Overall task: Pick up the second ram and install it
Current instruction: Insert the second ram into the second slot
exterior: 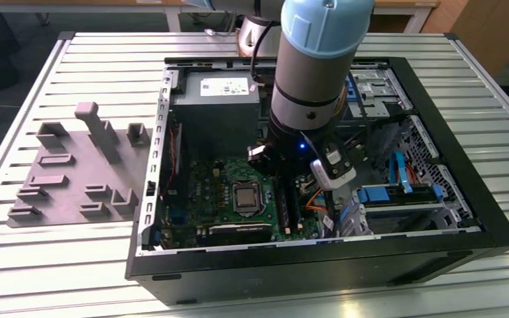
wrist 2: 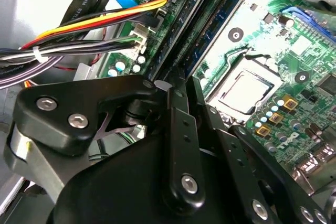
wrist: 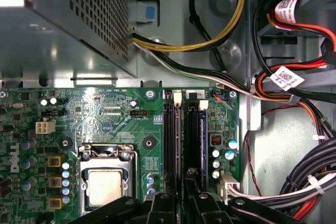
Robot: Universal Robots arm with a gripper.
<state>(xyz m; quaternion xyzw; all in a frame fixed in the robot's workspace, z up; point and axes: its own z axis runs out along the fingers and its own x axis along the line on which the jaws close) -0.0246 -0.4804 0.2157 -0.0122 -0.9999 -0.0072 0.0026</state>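
Down inside the open case (exterior: 493, 228), the tool (wrist: 182, 203) hangs low over the memory slots (wrist: 173, 145) beside the CPU socket (wrist: 105, 184) on the motherboard (wrist: 105, 114). In the first wrist view its black fingers (wrist: 160, 208) stand close together, straddling the line of the slots, and a blue ram (wrist: 193, 140) lies along a slot just ahead of them. Probably the fingers are closed on that stick's near end, but the contact point is hidden, so I cannot tell the grip for certain. The second wrist view shows the blue stick (wrist 2: 223, 19) running lengthwise in its slot, parallel to a neighbouring dark slot, which suits a straight downward press.

The case lies on its side on the slatted desk (exterior: 42, 265), so the board faces up for the arm (exterior: 317, 66). It holds the power supply (exterior: 215, 112), bundled cables (wrist: 294, 93) and blue drive brackets (exterior: 396, 193). A grey fixture (exterior: 73, 169) sits on the desk at the exterior view's left.
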